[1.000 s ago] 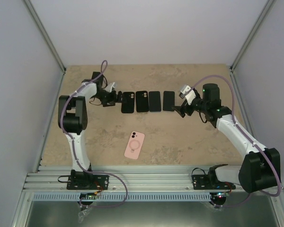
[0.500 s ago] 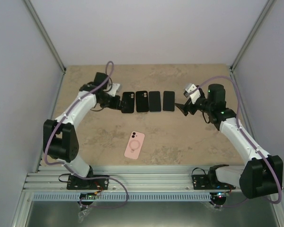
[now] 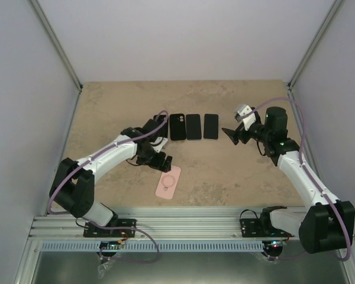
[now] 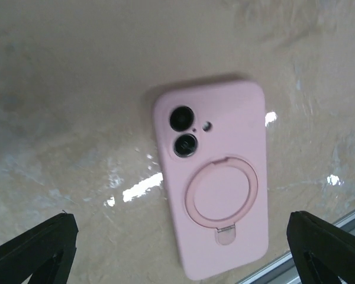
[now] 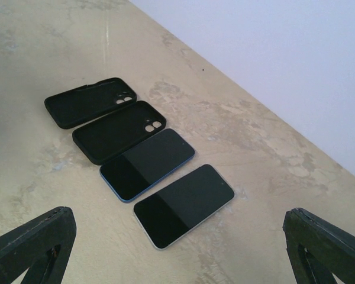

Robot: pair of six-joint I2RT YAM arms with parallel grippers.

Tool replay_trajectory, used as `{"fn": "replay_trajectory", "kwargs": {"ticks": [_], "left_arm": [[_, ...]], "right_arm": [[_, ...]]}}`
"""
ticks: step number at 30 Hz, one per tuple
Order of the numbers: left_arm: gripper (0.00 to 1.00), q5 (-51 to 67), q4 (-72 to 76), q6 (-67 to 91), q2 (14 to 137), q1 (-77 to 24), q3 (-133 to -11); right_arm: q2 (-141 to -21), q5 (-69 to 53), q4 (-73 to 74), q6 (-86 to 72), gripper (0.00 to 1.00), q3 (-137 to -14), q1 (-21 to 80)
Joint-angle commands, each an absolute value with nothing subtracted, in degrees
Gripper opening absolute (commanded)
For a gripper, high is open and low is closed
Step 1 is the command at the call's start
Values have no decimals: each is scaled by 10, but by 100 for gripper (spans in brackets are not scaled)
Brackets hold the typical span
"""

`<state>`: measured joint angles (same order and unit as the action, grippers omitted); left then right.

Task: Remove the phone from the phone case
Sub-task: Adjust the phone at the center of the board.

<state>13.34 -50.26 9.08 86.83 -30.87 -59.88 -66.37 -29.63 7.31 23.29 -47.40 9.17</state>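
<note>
Your left gripper hovers spread wide over the pink phone case, with no contact. Your right gripper, also spread and empty, faces the row of black phones and cases.

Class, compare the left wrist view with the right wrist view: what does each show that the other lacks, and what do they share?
Only the left wrist view: the pink case lying back up, its ring stand and lenses showing.
Only the right wrist view: two black cases and two phones side by side in a row, with the wall behind.
Both: the table and, in the bottom corners, spread fingertips, the left fingertips and the right fingertips.
</note>
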Motion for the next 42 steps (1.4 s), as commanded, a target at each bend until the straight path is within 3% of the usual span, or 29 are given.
{"fn": "replay_trajectory", "kwargs": {"ticks": [1,9,36,39,42], "left_arm": [[99,72,-488,140,849,-342,-579],[99,9,-474,167,896,-420,-593],[99,19,-431,172,1015,-501,-620],[93,14,-428,164,1031,-503,-623],[80,3,-421,147,1041,-508,-629]], "right_arm": [[-661,-316,55,222,98,-468,86],[-661,-319,54,221,97,-465,82],[-670,-330,44,220,98,-457,71],[-671,-330,44,220,98,-458,71],[-670,-331,44,219,98,-458,71]]}}
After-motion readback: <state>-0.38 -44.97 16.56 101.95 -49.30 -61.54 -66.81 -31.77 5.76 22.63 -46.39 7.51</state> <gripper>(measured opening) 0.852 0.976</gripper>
